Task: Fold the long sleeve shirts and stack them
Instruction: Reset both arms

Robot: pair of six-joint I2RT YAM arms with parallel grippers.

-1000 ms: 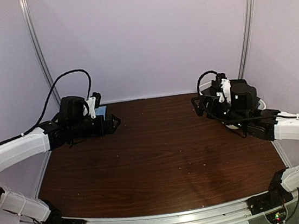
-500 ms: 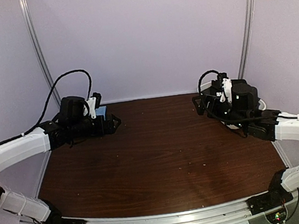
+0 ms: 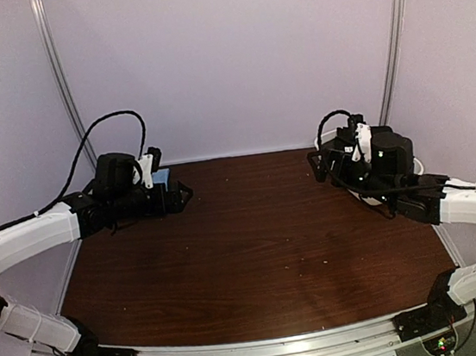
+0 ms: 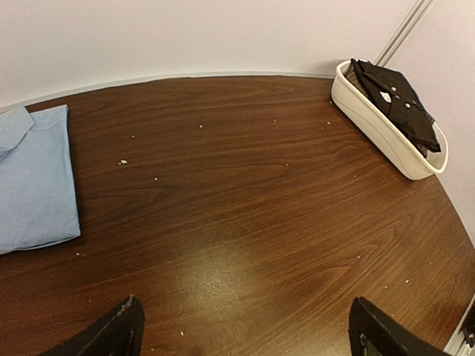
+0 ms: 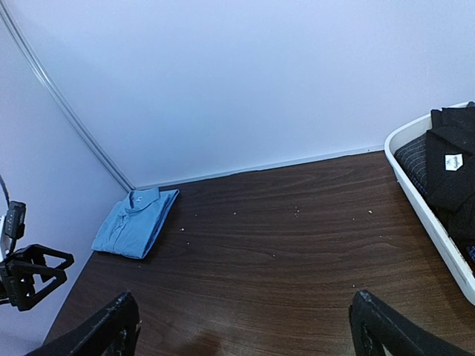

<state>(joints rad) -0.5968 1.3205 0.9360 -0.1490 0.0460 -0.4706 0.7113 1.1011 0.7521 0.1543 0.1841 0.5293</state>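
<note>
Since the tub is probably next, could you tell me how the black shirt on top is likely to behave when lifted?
The black shirt lies loosely heaped in the white tub, so it is probably floppy and would sag and unfold from a single pinch. A striped dark garment lies under it, so that may drag along.
</note>
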